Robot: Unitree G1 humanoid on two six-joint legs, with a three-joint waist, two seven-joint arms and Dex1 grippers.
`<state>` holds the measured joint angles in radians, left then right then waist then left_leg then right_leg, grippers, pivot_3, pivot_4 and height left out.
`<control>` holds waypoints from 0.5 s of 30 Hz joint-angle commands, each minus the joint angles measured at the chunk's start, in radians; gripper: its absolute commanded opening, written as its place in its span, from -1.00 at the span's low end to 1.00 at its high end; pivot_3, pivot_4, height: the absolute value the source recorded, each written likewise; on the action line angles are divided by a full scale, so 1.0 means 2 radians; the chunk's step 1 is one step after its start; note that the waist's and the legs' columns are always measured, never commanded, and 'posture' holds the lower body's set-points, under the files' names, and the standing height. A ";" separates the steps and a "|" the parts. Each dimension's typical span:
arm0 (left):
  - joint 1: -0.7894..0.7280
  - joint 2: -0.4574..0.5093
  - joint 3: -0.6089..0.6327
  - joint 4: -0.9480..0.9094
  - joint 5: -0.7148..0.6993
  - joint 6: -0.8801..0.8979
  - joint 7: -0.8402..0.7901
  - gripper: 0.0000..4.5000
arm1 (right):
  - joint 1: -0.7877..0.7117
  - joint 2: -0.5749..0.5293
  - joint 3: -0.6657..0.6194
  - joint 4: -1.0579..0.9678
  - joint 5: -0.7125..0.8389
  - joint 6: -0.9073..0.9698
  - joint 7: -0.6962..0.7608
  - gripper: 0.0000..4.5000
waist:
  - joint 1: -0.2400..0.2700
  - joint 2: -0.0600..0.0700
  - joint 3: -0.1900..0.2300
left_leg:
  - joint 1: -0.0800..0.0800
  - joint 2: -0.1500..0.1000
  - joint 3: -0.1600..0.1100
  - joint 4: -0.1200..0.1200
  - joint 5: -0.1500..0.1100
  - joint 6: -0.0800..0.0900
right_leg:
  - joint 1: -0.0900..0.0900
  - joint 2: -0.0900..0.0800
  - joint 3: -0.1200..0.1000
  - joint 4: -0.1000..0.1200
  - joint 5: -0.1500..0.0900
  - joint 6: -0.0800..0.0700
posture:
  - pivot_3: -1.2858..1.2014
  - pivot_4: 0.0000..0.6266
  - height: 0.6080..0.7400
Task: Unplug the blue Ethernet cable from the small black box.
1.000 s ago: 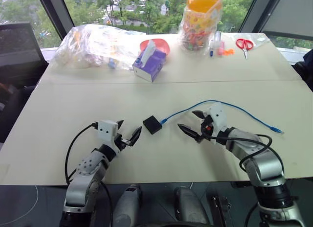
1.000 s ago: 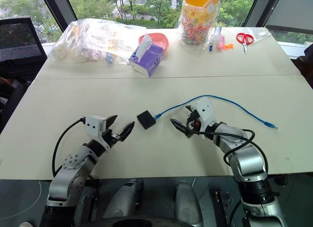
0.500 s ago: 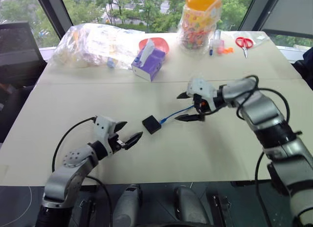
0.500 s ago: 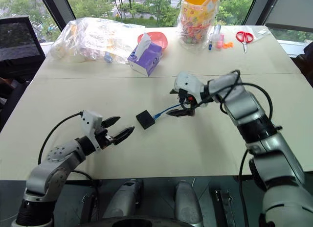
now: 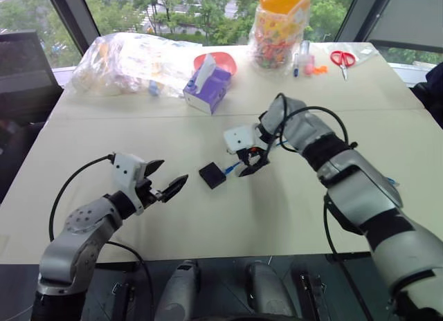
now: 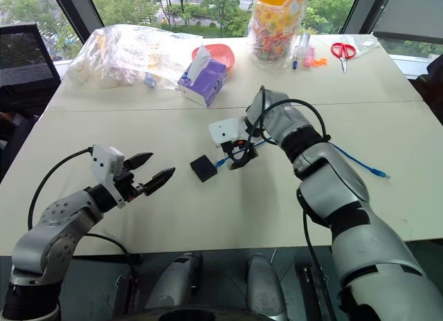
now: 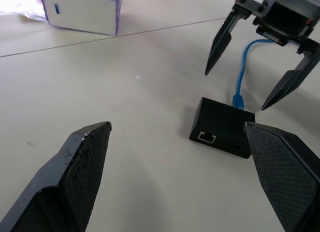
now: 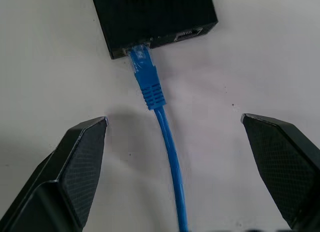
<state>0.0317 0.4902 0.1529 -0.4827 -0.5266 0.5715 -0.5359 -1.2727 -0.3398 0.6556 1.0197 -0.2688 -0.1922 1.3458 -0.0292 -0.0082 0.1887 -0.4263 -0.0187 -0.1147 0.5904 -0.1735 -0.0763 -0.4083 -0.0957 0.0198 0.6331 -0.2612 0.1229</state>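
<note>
Your right wrist view shows the cable plugged into the box; both the right gripper and the left gripper spread wide, empty.

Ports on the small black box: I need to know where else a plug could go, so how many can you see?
3: one holds the blue Ethernet cable, one sits empty beside it, and another sits empty on the opposite side of the small black box. Other sides may hide more.
</note>
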 commanded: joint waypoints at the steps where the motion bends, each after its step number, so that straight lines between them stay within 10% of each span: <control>1: 0.004 0.001 0.011 -0.020 0.008 -0.019 0.006 0.97 | -0.028 0.018 -0.010 0.043 -0.021 -0.033 -0.017 1.00 | -0.004 0.000 0.000 | 0.000 0.000 0.000 0.000 0.000 0.000 | 0.000 0.000 0.000 0.000 0.000 0.000 | 0.03 -0.52 0.80; 9: 0.012 0.000 0.019 -0.005 0.019 -0.046 0.010 0.97 | -0.039 0.042 -0.018 0.081 -0.041 -0.057 0.014 1.00 | -0.008 0.000 0.000 | 0.001 0.000 0.000 0.000 0.000 0.000 | 0.000 0.000 0.000 0.001 0.000 0.000 | 0.03 -0.52 0.80; 15: 0.011 -0.001 0.024 0.014 0.027 -0.065 0.007 1.00 | -0.036 0.048 -0.025 0.085 -0.052 -0.064 0.031 0.00 | -0.008 0.000 0.000 | 0.001 0.000 0.000 0.000 0.000 0.000 | 0.000 0.000 0.000 0.001 0.000 0.000 | 0.03 -0.52 0.80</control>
<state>0.0594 0.4891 0.1743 -0.4551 -0.4793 0.4719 -0.5199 -1.3364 -0.2519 0.6227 1.1864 -0.3661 -0.3128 1.4023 -0.0455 -0.0080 0.1887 -0.4244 -0.0187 -0.1154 0.5905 -0.1728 -0.0772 -0.4078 -0.0950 0.0201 0.6365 -0.2611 0.1230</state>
